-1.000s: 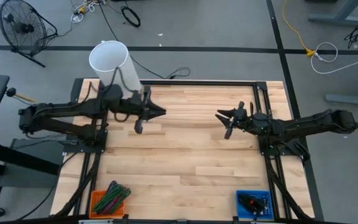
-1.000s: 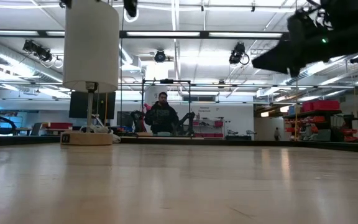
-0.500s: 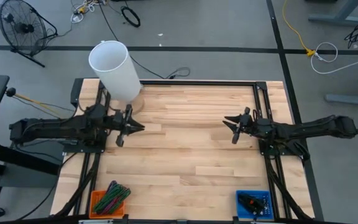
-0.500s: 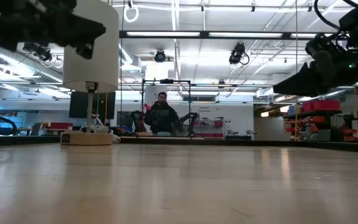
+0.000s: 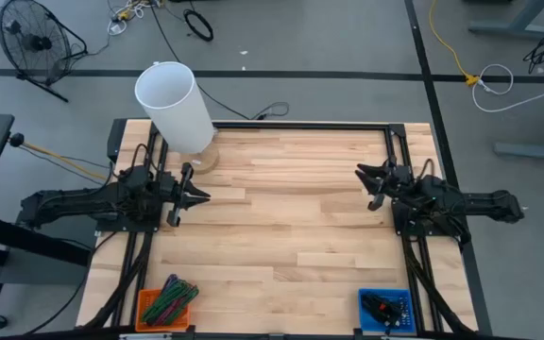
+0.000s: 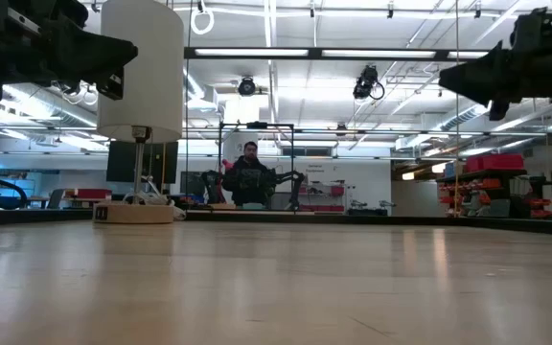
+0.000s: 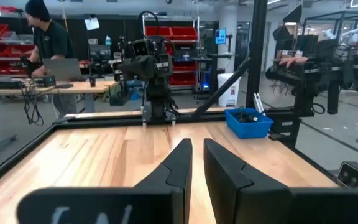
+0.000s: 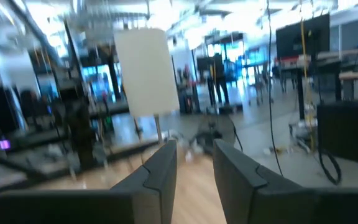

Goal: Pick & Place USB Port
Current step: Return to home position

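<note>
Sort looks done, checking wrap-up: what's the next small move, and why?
Probably fold both arms to home: left gripper and right gripper hold nothing, green cables lie in the orange bin, black cables in the blue bin.

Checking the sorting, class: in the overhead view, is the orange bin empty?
No, a bundle of green patterned cables lies inside the orange bin.

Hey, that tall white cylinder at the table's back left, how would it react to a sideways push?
Probably tippy: the white cylinder sits high on a thin stem above a small wooden base. It looks hollow, so likely light.
</note>
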### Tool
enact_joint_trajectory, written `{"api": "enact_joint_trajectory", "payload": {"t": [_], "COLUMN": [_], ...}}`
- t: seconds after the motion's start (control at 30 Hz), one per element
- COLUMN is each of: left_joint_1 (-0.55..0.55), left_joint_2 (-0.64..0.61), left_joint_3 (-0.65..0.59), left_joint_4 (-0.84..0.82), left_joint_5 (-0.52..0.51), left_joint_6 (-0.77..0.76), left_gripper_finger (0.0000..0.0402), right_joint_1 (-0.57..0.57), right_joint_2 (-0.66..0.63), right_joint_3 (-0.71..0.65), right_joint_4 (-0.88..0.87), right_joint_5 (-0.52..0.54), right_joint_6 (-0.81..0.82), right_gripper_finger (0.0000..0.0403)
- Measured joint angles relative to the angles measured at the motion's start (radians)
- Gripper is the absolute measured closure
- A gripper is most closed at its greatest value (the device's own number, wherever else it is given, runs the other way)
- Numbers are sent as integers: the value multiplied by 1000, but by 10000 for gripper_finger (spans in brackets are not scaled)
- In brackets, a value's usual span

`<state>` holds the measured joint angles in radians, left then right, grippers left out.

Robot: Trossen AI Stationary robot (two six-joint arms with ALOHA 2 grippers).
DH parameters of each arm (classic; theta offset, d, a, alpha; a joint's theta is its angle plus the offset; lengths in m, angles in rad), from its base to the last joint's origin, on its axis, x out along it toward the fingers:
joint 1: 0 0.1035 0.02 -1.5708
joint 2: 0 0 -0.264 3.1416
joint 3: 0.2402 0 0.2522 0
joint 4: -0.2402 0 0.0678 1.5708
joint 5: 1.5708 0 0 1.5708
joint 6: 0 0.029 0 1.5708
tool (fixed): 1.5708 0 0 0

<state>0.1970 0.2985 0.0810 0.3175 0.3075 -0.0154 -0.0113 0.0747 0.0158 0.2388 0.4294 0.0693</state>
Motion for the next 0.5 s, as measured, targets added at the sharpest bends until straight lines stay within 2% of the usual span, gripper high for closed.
{"api": "enact_joint_trajectory", "payload": {"t": [0.1,0.23,0.5], "left_joint_1": [0,-3,-45], "left_joint_2": [-30,-90,-267], "left_joint_3": [-1,-1,-1], "left_joint_4": [-2,-1,-1], "left_joint_5": [0,0,0], "left_joint_6": [0,0,0], "left_gripper_finger": [356,356,356], "right_joint_1": [0,0,0], "right_joint_2": [-74,-75,-75], "right_joint_3": [0,1,1], "right_joint_4": [0,65,51], "right_joint_5": [0,0,0], "right_joint_6": [0,0,0], "right_gripper_finger": [298,298,298]}}
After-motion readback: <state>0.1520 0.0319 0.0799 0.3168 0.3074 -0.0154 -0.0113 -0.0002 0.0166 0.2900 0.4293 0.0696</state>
